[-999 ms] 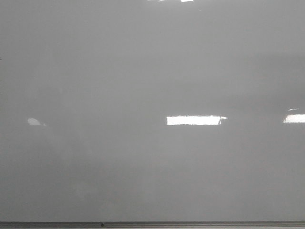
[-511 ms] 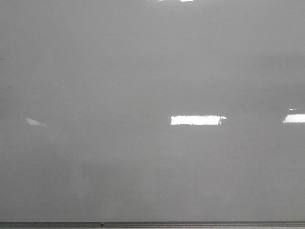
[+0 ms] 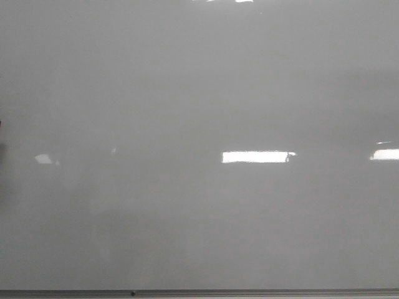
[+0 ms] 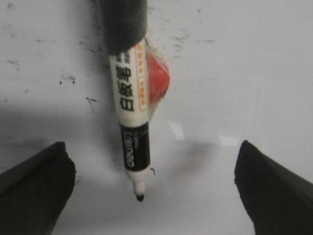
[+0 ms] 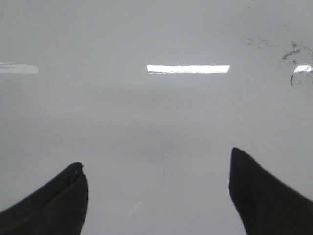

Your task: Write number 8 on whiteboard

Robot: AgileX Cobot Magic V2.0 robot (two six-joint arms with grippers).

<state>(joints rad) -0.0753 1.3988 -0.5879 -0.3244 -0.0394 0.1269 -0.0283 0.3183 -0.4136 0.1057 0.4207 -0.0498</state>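
Observation:
The whiteboard (image 3: 199, 93) fills the front view, glossy grey with bright glare bars. The number 8 is out of view in every frame. In the left wrist view a white and black marker (image 4: 132, 122) with a red piece beside it points at the whiteboard (image 4: 234, 73). Its black tip (image 4: 140, 198) sits close to the surface. My left gripper (image 4: 152, 144) is open, its fingers wide on either side of the marker and not touching it. My right gripper (image 5: 156, 156) is open over bare whiteboard (image 5: 146, 112), holding nothing.
A thin grey frame edge (image 3: 199, 292) runs along the bottom of the front view. Faint old ink smudges (image 5: 293, 54) mark the board in the right wrist view, and small specks (image 4: 66, 78) show in the left wrist view. A dark shape (image 3: 2, 146) touches the left edge.
A dark shape with a red spot has appeared at the left edge of the front view. The glare patch at the left has dimmed and changed shape.

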